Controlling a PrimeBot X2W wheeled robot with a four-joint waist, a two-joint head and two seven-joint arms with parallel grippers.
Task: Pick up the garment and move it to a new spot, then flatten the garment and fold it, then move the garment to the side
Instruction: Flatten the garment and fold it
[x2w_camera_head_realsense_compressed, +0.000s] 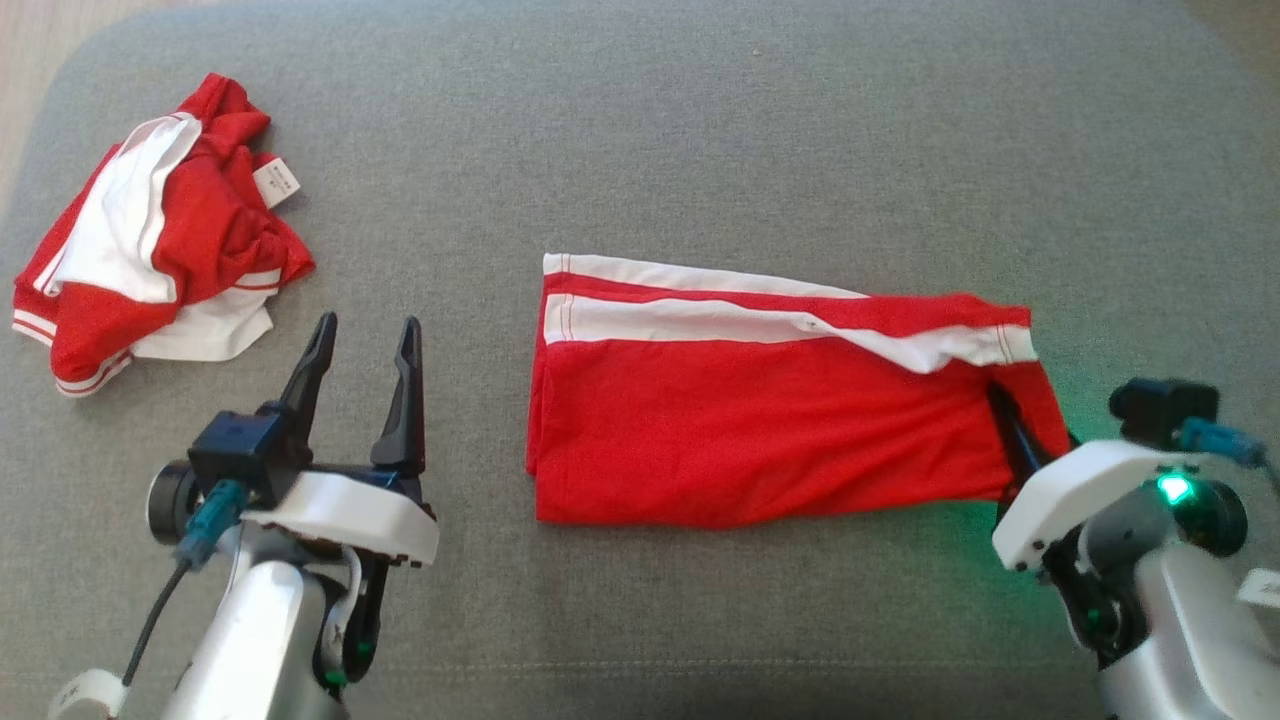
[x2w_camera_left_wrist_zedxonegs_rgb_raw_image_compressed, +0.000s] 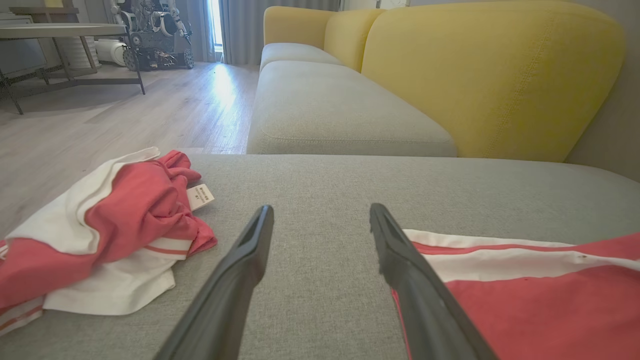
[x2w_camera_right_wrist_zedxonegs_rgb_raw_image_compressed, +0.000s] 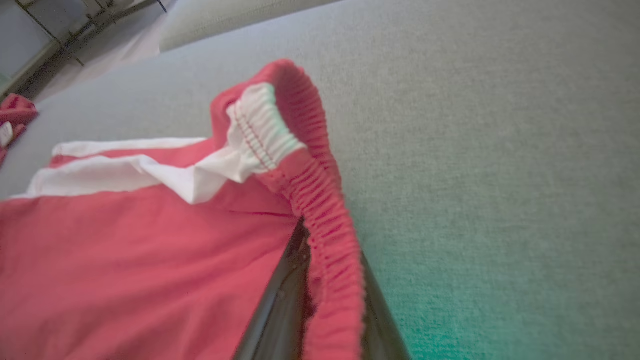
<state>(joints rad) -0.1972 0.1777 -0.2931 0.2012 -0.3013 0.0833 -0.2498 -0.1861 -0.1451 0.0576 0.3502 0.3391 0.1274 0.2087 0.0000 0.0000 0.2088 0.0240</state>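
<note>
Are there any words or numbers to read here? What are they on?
White tag on the crumpled red and white garment: it has dark print, but too small and blurred to read.
Folded red shorts and grey cushion: no words or numbers to be seen.

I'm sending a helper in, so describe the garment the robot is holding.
On the wide grey cushion, look right of centre for the red garment with white side stripes. Unlike the crumpled red heap at the left, it lies flat, waistband pinched in the right pincer.
</note>
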